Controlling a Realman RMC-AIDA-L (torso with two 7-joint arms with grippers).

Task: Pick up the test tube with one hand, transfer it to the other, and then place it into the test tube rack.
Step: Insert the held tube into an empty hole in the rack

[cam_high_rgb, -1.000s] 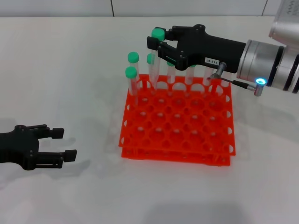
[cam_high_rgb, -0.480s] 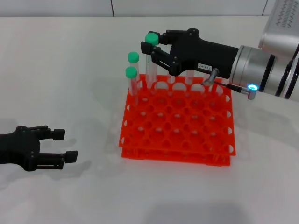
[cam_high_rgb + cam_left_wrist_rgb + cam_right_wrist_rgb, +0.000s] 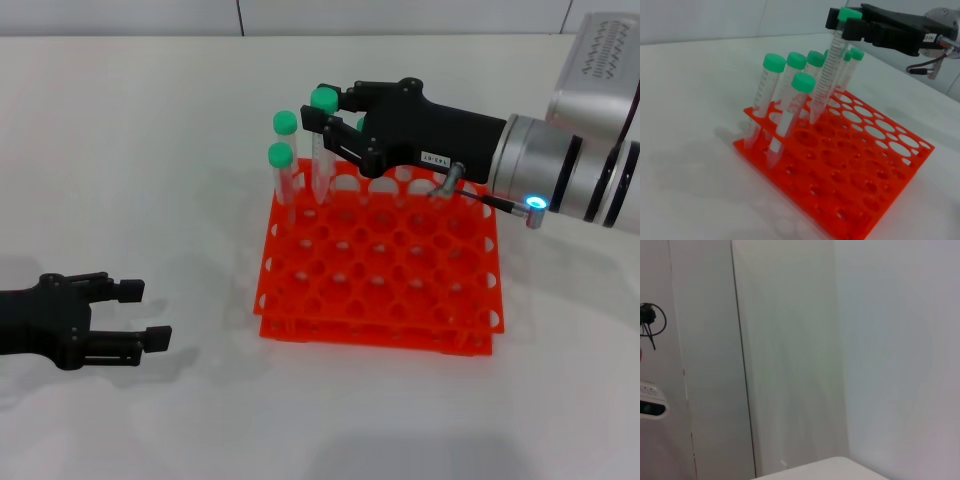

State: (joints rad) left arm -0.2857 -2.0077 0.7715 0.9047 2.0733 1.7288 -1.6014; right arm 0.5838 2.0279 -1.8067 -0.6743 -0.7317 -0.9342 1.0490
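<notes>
Your right gripper (image 3: 325, 112), the black one carrying the small white label, reaches in from the right over the far left part of the orange-red test tube rack (image 3: 380, 290). Its fingers pinch the test tube (image 3: 320, 150) just under the green cap, and you can see the same grip in the left wrist view (image 3: 842, 22). The tube (image 3: 827, 75) hangs nearly upright with a slight tilt, its pointed lower end down at a hole in the rack's (image 3: 850, 165) far rows, beside the other green-capped tubes (image 3: 785, 100) already standing there. You cannot tell from these views whether the tip is inside the hole or only touching its rim.

Your left gripper (image 3: 135, 315) sits low over the white table (image 3: 150, 150) at the near left, well apart from the rack. Its two fingers are spread and hold nothing.

The rack's near rows show only bare holes.
</notes>
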